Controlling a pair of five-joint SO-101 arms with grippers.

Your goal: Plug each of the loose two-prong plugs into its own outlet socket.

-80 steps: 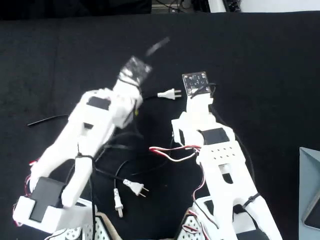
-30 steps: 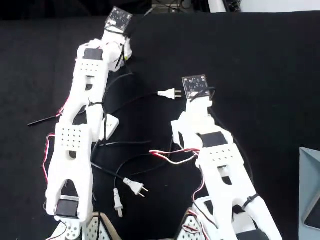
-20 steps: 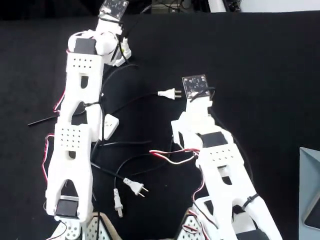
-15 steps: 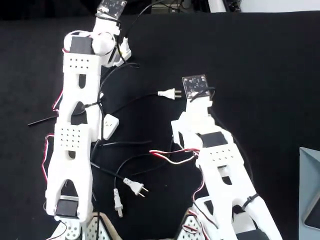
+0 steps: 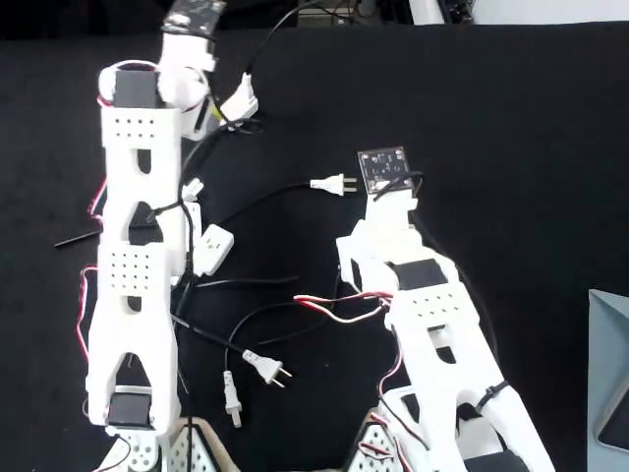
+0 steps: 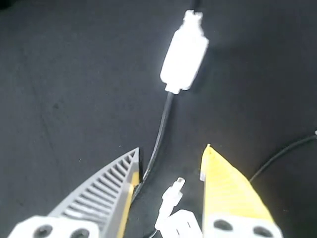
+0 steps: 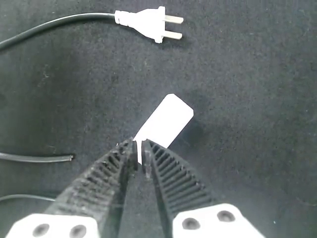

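My left arm stretches far, left gripper released over a cord; right gripper pinches a socket; table runs on rightward.

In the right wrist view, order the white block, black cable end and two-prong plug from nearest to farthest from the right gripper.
1. white block: clamped in the right gripper.
2. black cable end: beside the gripper, apart.
3. two-prong plug: farthest, beyond the block.
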